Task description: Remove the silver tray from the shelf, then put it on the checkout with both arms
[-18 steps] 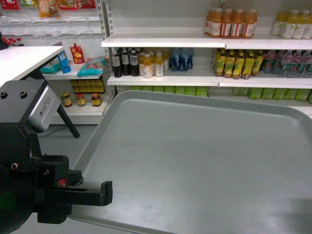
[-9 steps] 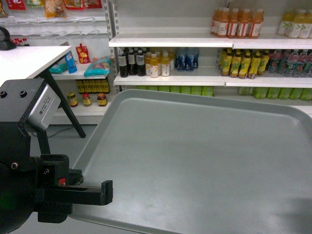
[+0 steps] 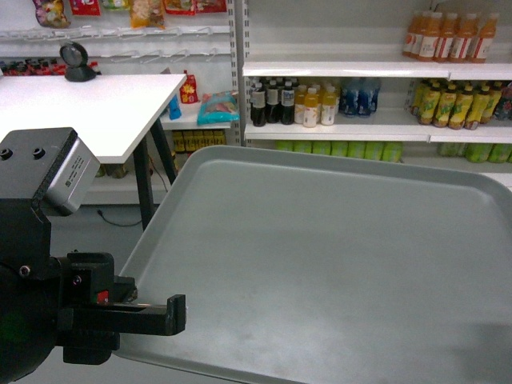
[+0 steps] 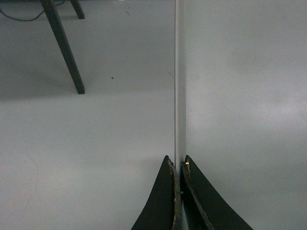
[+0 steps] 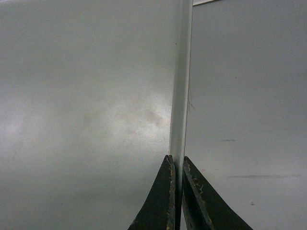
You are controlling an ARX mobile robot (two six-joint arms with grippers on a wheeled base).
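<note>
The left tool (image 4: 178,165) and right tool (image 5: 176,165) are each pinching a rim of the silver tray (image 3: 336,256), which is hanging level between them.

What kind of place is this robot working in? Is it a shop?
Most likely a small shop or a mock-up of one: white shelves hold rows of bottled drinks, snack packets hang above, and a white counter carries a black scanner.

Open floor (image 4: 72,153) under tray; checkout (image 3: 80,108) (w/ scanner (image 3: 76,60)) and its leg (image 3: 158,164) stand ahead-left.
</note>
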